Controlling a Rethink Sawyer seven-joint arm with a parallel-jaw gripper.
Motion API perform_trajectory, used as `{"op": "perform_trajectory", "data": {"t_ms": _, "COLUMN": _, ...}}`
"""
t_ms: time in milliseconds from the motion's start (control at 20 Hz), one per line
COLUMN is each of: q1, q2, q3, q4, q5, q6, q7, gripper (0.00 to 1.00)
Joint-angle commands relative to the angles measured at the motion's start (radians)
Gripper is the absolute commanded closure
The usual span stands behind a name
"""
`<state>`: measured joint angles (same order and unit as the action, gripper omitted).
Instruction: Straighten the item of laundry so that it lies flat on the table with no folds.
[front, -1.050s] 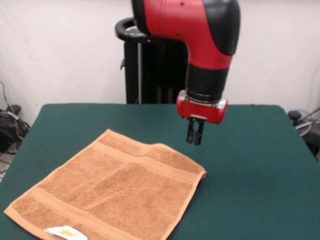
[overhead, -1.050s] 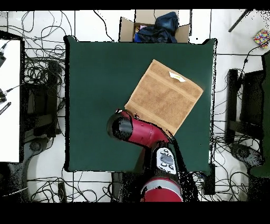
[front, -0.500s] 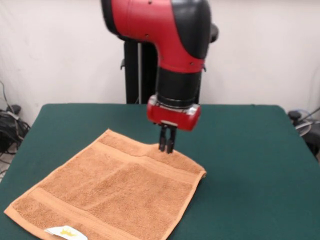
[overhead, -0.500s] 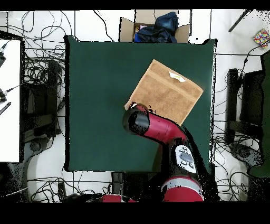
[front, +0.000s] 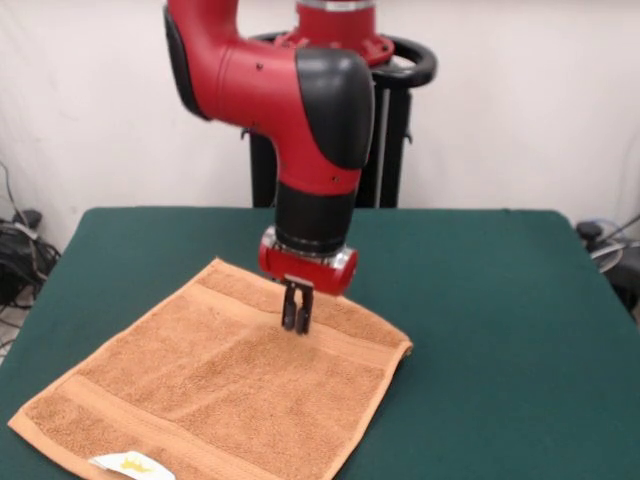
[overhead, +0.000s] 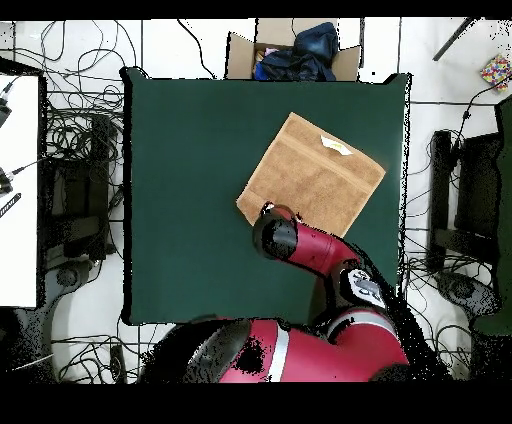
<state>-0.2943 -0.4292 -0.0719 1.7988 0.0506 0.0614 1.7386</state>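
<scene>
The green table (front: 500, 300) fills the scene, and the towel (front: 220, 390) is spread across it, towards the front view's lower left, turned corner-on to the table's edges. It lies pretty flat, both woven bands showing, with a slight ripple along the far edge and the right-hand corner a touch lifted. The red and black arm (front: 300, 110) drops in from above, and there's the gripper (front: 297, 318), pointing straight down over the towel's far band, tips right at the cloth, though contact is hard to call from here. The jaws look drawn close together, almost no gap, nothing held between them. Down at the near edge, the small white tag (front: 130, 464) peeks out.
</scene>
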Motion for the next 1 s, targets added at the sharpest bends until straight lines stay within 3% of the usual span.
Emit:
{"op": "perform_trajectory", "data": {"t_ms": 50, "q1": -0.004, "q2": 0.164, "q3": 0.092, "q4": -0.074, "q5": -0.014, "q6": -0.074, "q7": 0.139, "gripper": 1.00}}
{"op": "perform_trajectory", "data": {"t_ms": 450, "q1": 0.000, "q2": 0.241, "q3": 0.120, "q4": -0.059, "q5": 0.009, "q6": -0.174, "q7": 0.198, "gripper": 1.00}}
{"op": "perform_trajectory", "data": {"t_ms": 1000, "q1": 0.073, "q2": 0.200, "q3": 0.076, "q4": 0.028, "q5": 0.085, "q6": -0.162, "q7": 0.285, "gripper": 1.00}}
